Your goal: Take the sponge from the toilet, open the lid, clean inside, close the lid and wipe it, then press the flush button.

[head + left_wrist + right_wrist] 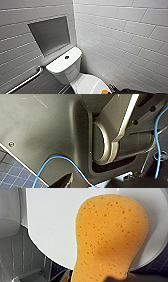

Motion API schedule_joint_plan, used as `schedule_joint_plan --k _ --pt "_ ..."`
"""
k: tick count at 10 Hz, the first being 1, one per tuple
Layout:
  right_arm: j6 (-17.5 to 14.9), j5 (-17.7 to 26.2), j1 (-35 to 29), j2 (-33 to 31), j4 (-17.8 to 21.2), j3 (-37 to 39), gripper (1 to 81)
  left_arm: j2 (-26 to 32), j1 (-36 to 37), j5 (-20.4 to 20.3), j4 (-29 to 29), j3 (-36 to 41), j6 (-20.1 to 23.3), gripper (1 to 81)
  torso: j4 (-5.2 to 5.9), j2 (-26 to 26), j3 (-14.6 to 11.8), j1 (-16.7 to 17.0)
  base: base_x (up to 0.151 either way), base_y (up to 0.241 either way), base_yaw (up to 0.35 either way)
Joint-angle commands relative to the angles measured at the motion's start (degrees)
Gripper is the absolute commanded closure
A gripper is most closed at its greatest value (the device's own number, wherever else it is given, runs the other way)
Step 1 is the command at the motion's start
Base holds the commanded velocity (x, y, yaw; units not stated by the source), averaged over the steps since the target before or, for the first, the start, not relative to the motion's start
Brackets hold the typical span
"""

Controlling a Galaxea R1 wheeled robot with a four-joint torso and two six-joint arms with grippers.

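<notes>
The white toilet (65, 67) stands in the tiled corner, with the round dark flush button (67, 57) in the middle of its tank top. Its lid (86, 83) is down. The orange sponge (105, 92) lies on the lid's near part. In the right wrist view the sponge (110, 235) shows large on the white lid (55, 220). My right gripper (95, 277) is right at the sponge's narrow end, jaws wide, a dark fingertip (65, 276) to each side. My left gripper stands wide, holding nothing, close to my own grey body (45, 131).
A recessed grey niche (50, 33) sits in the wall above the tank. A metal grab bar (27, 80) runs along the left wall. White tiled walls close in on both sides. Dark floor tiles (22, 255) lie beside the bowl. A blue cable (60, 160) crosses my body.
</notes>
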State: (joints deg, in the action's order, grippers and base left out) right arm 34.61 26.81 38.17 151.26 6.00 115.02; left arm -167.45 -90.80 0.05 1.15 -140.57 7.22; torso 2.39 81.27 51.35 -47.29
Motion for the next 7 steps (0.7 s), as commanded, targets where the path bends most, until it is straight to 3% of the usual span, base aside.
schedule_joint_plan --k 1,5,7 --pt "1.4 6.0 -9.7 -0.6 1.6 -0.5 1.0 0.0 -0.6 4.6 0.4 0.6 0.1 1.0 0.0 0.0 0.0 0.0 0.0 0.0 0.0" --pt "3.0 10.6 -8.6 3.9 1.7 4.8 1.0 -0.1 -0.6 4.5 0.4 0.6 0.1 1.0 0.0 0.0 0.0 0.0 0.0 0.0 0.0" --pt "3.0 10.8 -8.0 4.8 2.0 6.7 1.0 -0.1 -0.6 4.5 0.5 0.6 0.1 1.0 0.0 0.0 0.0 0.0 0.0 0.0 0.0"
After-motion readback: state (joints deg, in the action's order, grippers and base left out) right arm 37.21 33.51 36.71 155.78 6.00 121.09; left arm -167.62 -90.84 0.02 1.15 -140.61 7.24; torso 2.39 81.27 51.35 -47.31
